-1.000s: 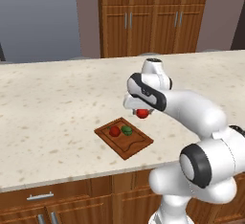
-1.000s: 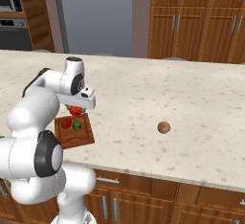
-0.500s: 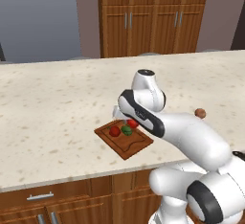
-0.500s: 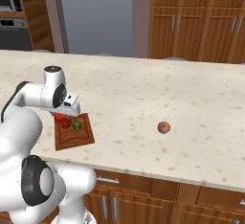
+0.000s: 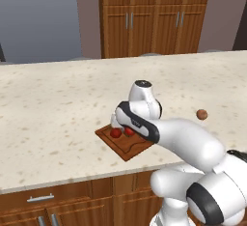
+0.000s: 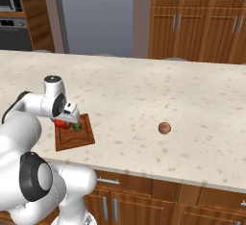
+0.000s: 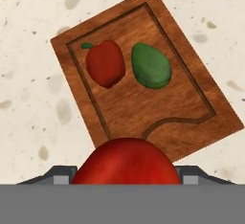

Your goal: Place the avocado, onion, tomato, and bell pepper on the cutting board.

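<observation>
The tool (image 7: 125,180) has swung over the board (image 7: 191,98), clamped on the tomato (image 7: 125,163). Pepper (image 7: 105,63) and avocado (image 7: 151,66) lie there; the onion (image 6: 164,128) (well apart on the counter (image 6: 144,94)) remains.

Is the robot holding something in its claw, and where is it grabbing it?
Yes, the tomato. The gripper pinches it across its round middle, one finger on each side, above the cutting board.

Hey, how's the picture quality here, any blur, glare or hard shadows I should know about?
Hand view: sharp, evenly lit, no glare; the tomato looms large at the bottom, held over the cutting board. Left base view: soft and low in detail, faint shadows. Right base view: the same flat light; the onion casts a small shadow.
</observation>
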